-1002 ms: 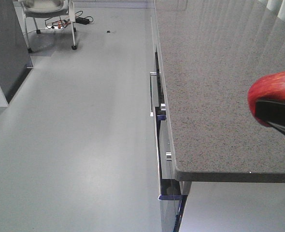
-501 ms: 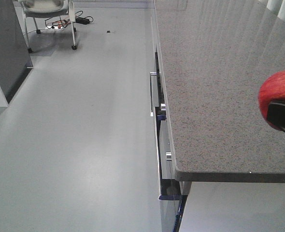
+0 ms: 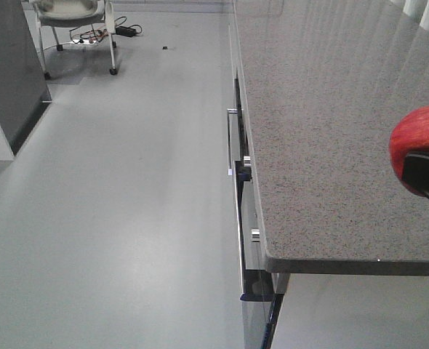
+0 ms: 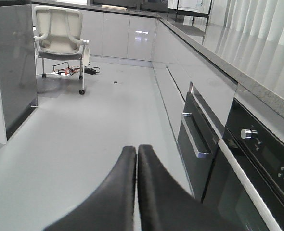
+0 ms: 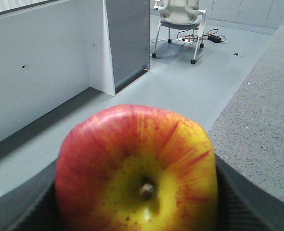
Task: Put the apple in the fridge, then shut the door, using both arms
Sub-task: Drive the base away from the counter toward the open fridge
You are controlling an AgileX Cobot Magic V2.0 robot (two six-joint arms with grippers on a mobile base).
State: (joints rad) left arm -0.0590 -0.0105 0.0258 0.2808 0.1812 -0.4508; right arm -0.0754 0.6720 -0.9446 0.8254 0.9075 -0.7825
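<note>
Your right gripper [image 5: 137, 207] is gripping the apple [image 5: 137, 163], jaws clamping both its sides, stem dimple facing the wrist camera. The apple is hanging over the grey speckled worktop [image 3: 323, 109], not touching it. Your left gripper [image 4: 136, 153] is pointing along the floor [image 4: 84, 125] beside the oven [image 4: 248, 168], jaws pressing together on nothing. The dark-grey fridge [image 4: 14, 67] is standing well apart; its inside isn't showing.

The front camera stands high, looking down over the countertop [image 3: 331, 131] edge and along the floor [image 3: 127, 203] to a white chair [image 3: 73, 11]. The left wrist camera rides a little above worktop height, facing that same chair; the right wrist one sits tight against the apple [image 5: 137, 168], chair again beyond
</note>
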